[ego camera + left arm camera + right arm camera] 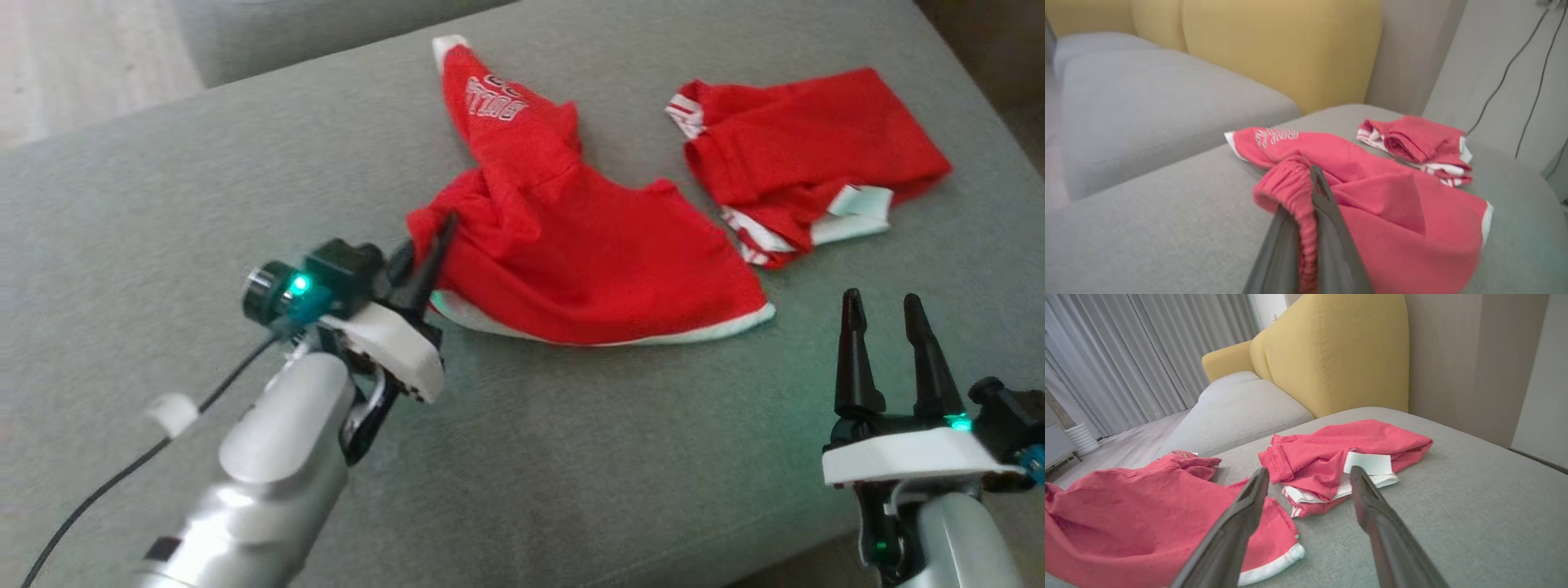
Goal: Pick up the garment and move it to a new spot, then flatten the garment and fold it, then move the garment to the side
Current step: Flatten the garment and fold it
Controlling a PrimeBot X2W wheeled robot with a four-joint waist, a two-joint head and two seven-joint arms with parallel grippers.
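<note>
Two red garments lie on one grey cushion (pixel 571 457): crumpled shorts (pixel 588 261) and, beside them, a folded piece (pixel 816 155). Left gripper (pixel 445 224) pinches the shorts' elastic waistband; right gripper (pixel 882 298) hangs parted, empty.

Home living rm, by the look of it. Wide grey woven-fabric sofa seat (pixel 571 457) in front, a 2nd grey seat cushion (pixel 1147 102) to its left, mustard-yellow padded backrest (pixel 1339 351) at the far side. Floor-length grey pleated curtains (pixel 1147 347) far left, over pale wood-look floor (pixel 1126 445). Laundry on the seat: loose red fabric garment w/ white hem (pixel 571 253), folded red-and-white garment (pixel 816 163) right of it.
</note>
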